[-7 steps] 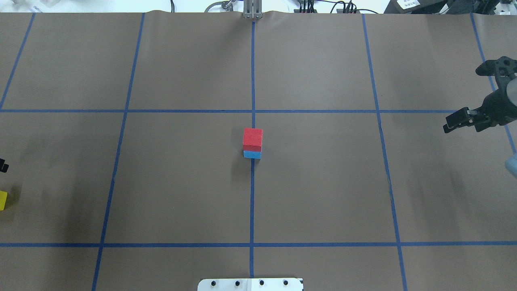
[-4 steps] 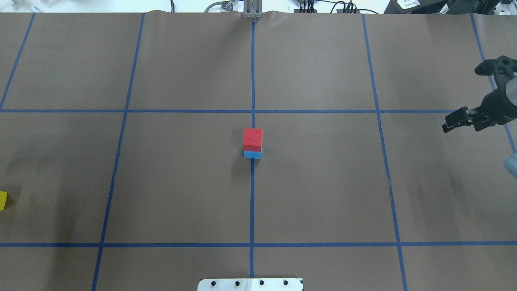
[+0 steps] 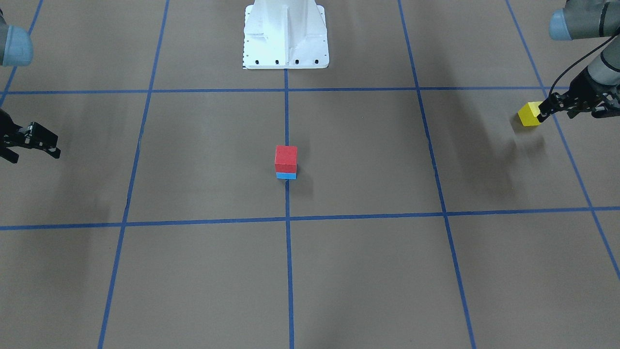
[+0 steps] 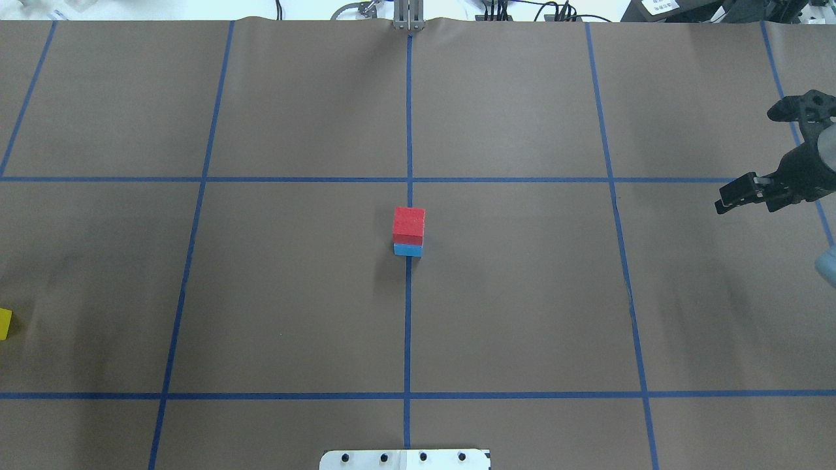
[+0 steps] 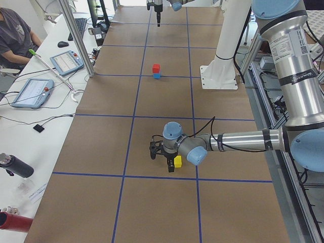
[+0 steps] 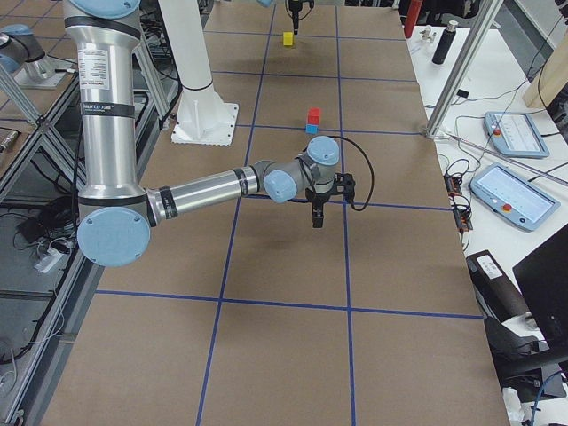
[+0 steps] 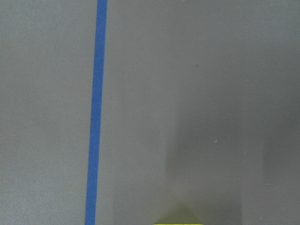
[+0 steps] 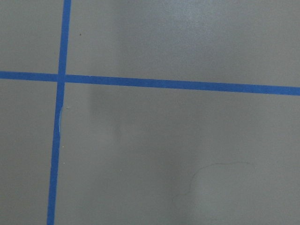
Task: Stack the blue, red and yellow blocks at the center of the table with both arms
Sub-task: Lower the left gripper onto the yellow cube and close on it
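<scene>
A red block (image 4: pixel 409 223) sits on a blue block (image 4: pixel 407 250) at the table's center; the stack also shows in the front view (image 3: pixel 286 158). A yellow block (image 3: pixel 529 114) lies alone on the table at the far left edge (image 4: pixel 4 324). My left gripper (image 3: pixel 574 109) hangs just beside and above the yellow block, open, with nothing between its jaws. It is outside the overhead view. The left wrist view shows only the block's top edge (image 7: pixel 178 223). My right gripper (image 4: pixel 751 196) is open and empty, raised far out on the right side.
Brown paper with a grid of blue tape lines (image 4: pixel 409 326) covers the table. The white robot base (image 3: pixel 286 36) stands at the robot's side of the table. Tablets, cables and an operator are beyond the far side (image 5: pixel 30 91).
The tip of my left gripper, seen at the overhead view's left edge earlier, has moved out of that view. The right gripper has not moved. The blocks have not moved.
</scene>
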`<action>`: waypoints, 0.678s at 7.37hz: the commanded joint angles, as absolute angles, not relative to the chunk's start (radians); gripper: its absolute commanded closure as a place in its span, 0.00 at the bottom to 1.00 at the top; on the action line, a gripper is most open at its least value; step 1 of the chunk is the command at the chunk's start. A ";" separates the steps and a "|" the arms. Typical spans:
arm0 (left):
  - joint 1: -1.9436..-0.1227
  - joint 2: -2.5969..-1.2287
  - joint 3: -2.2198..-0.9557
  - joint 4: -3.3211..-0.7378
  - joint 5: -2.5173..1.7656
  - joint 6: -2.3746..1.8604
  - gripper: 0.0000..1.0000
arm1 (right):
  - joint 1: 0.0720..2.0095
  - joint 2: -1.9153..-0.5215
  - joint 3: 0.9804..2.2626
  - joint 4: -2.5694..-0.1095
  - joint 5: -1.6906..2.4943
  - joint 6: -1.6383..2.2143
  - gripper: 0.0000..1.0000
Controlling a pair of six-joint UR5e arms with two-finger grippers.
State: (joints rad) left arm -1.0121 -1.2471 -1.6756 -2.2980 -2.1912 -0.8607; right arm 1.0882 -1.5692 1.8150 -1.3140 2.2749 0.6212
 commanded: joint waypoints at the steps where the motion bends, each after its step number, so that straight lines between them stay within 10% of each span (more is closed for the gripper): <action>1: -0.930 -1.241 -1.674 -2.327 -2.153 -0.907 0.00 | 1.089 -1.569 1.821 -1.315 2.275 0.621 0.00; 5: -0.917 -1.204 -1.671 -2.375 -2.141 -0.845 0.01 | 1.089 -1.578 1.833 -1.315 2.276 0.624 0.00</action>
